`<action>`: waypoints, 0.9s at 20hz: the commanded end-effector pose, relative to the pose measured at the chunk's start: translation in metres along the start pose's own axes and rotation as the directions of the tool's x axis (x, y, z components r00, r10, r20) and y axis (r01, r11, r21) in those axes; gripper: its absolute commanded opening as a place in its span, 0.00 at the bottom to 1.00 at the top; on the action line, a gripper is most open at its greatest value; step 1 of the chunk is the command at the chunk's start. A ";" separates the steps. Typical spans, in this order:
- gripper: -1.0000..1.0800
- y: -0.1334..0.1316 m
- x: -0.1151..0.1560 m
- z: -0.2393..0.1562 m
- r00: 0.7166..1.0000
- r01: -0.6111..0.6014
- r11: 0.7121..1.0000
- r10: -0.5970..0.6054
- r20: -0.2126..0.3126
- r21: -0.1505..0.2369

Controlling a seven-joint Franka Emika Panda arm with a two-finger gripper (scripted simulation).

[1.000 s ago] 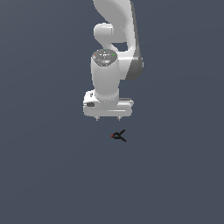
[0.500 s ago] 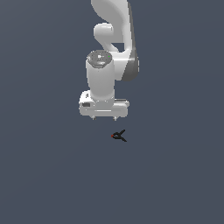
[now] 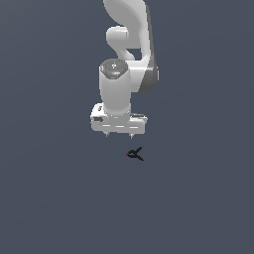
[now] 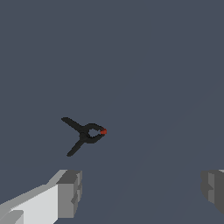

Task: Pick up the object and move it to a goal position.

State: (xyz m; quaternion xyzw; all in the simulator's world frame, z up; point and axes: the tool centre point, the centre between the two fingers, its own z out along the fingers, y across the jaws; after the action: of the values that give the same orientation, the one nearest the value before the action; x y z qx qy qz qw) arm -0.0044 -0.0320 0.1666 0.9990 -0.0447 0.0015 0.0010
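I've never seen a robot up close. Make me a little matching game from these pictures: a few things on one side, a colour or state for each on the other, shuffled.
Things:
1. clamp's tip
2. clamp's prongs
3. gripper
4. floor

Descriptions:
A. open, holding nothing
B. red
C. plain dark grey-blue
D. black, thin, splayed apart

Pairs: 1-B, 2-D, 3-A, 4-C

The arm (image 3: 128,30) leaves the exterior view's top edge — the fingers (image 4: 70,193) are cropped in the wrist view.
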 end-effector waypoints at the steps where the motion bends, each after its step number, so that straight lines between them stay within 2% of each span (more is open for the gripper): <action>1: 0.96 -0.002 0.000 0.002 1.000 -0.029 1.000 0.029 0.001 0.001; 10: 0.96 -0.011 0.002 0.015 0.980 -0.197 0.980 0.197 0.004 0.007; 18: 0.96 -0.023 0.003 0.030 0.920 -0.393 0.920 0.393 0.010 0.010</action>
State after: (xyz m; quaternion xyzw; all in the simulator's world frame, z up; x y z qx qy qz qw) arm 0.0003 -0.0120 0.1396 0.9745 -0.2245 -0.0017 -0.0048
